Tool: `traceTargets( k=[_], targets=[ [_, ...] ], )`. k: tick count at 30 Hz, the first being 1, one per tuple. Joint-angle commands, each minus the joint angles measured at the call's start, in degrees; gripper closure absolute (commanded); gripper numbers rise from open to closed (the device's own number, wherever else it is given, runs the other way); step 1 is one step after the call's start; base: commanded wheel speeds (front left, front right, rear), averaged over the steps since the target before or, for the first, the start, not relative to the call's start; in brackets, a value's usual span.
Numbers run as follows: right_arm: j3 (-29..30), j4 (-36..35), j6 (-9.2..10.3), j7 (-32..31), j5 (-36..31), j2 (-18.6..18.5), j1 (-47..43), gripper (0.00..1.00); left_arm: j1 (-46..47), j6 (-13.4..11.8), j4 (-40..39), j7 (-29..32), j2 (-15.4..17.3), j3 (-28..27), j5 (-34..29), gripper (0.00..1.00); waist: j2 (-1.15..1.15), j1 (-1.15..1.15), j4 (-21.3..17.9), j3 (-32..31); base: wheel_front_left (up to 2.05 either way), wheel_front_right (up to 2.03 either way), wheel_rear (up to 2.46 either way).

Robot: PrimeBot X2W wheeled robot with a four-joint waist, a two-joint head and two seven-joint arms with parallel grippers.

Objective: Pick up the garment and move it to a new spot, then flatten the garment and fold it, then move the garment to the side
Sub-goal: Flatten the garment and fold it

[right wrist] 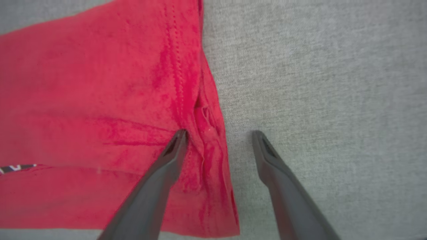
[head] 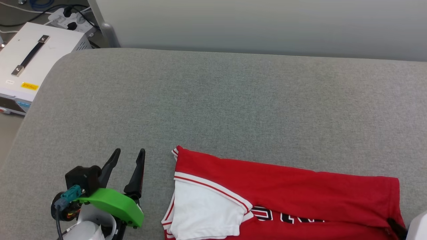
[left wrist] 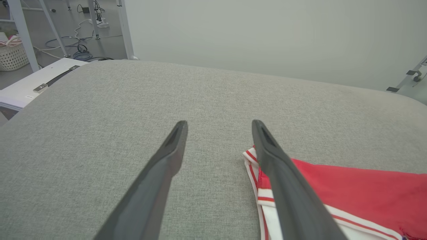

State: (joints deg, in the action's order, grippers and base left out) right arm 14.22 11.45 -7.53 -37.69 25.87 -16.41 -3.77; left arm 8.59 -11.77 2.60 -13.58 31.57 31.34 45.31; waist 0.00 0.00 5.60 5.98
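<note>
The red garment [head: 283, 193] lies folded lengthwise near the front edge of the grey padded surface [head: 213, 100], its white sleeve [head: 203, 213] with striped trim at the left end and part of the black lettering [head: 287, 216] showing. My left gripper [head: 130, 152] stands open just left of the sleeve end, apart from it; in the left wrist view the garment's corner [left wrist: 350, 183] lies beside and under the right finger [left wrist: 267, 150]. My right gripper [right wrist: 218, 133] is open over the garment's hem edge [right wrist: 206, 140], one finger [right wrist: 175, 150] on the red cloth, the other over bare padding.
A white case with a black handle [head: 31, 55] sits off the left side of the surface, with a power strip and cables [head: 71, 18] behind it. A pale wall [head: 267, 23] runs along the back. A wicker basket [left wrist: 11, 55] stands on the floor at left.
</note>
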Motion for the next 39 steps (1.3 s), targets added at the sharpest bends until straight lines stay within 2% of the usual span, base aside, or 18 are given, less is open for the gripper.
traceTargets(
  k=[1, 16, 17, 18, 19, 20, 29, 39],
  targets=[
    [-0.4, 1.2, 0.04, 0.5, -0.4, 0.4, 0.9, 0.00, 1.2, 0.4, 0.4, -0.4, -0.4, -0.2, -0.4, 0.00, 0.00, 0.00, 0.3, 0.4, 0.00, 0.00, 0.00],
    [-9.8, 5.3, 0.04, 0.5, 5.1, 2.0, 2.3, 0.00, 2.5, 1.7, 2.3, -0.8, -1.6, 0.1, -0.8, 0.00, 0.00, 0.00, 0.9, 1.3, 0.00, 0.00, 0.00],
    [-10.0, 5.6, 0.04, 0.6, 5.3, 2.0, 2.3, 0.07, 2.5, 1.8, 2.4, -0.8, -1.7, 0.2, -0.8, 0.00, 0.00, 0.00, 0.9, 1.2, 0.00, 0.00, 0.00],
    [-10.2, 5.9, 0.04, 0.8, 5.5, 2.0, 2.4, 0.51, 2.5, 1.9, 2.6, -0.7, -1.8, 0.3, -0.7, 0.00, 0.00, 0.00, 1.0, 1.1, 0.00, 0.00, 0.00],
    [-10.4, 6.2, 0.04, 0.9, 5.6, 2.0, 2.4, 0.73, 2.5, 2.1, 2.8, -0.5, -1.9, 0.5, -0.6, 0.00, 0.00, 0.00, 1.0, 1.0, 0.00, 0.00, 0.00],
    [-10.5, 6.6, 0.04, 1.1, 5.7, 1.7, 2.4, 1.00, 2.5, 2.2, 3.0, -0.4, -1.9, 0.7, -0.7, 0.00, 0.00, 0.00, 1.1, 0.9, 0.00, 0.00, 0.00],
    [-10.5, 7.5, 0.04, 6.3, 7.1, -1.8, 2.0, 1.00, 1.8, 2.6, 4.4, -0.5, -2.9, 1.5, -0.2, 0.00, 0.00, 0.00, 0.8, -0.8, 0.00, 0.00, 0.00],
    [-6.2, 8.3, 0.04, 13.0, 6.1, -7.3, 2.2, 1.00, 1.0, 3.0, 5.3, -0.7, -3.6, 2.0, -0.1, 0.00, 0.00, 0.00, -0.2, -3.2, 0.00, 0.00, 0.00]
  ],
)
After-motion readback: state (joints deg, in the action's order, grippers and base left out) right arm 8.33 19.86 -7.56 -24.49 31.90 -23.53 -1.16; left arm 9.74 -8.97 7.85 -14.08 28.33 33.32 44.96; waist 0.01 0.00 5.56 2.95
